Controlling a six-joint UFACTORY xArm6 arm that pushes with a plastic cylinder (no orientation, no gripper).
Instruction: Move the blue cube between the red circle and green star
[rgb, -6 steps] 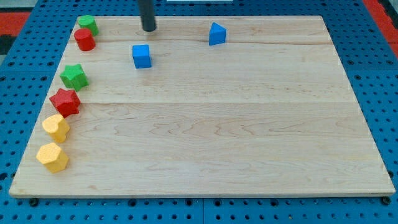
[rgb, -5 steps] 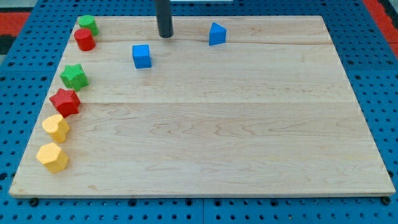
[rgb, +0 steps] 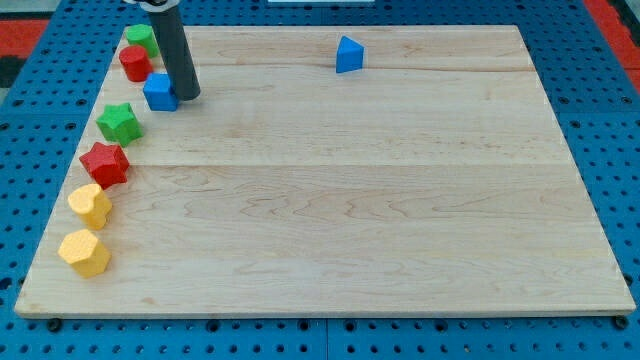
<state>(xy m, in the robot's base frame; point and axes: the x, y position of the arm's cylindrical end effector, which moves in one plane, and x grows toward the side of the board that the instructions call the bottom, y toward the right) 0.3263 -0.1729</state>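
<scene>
1. Blue cube (rgb: 159, 91) sits just right of the gap between red circle (rgb: 135, 63) and green star (rgb: 120, 122), not fully in line.
2. Rod tip (rgb: 187, 95) touches the cube's right side; end effector is a bare rod, nothing to open, holds nothing.
3. Risk: pushing too far knocks the cube into either neighbour, or off the tabletop (rgb: 380, 200) edge.
4. Containers: none visible.

surface: pale wooden board (rgb: 400, 200), lengthwise grain, seams between planks | under it: blue pegboard (rgb: 610, 150) with rows of holes, showing on all sides | top corners: red pegboard (rgb: 615, 15) | light: even, soft shadows
</scene>
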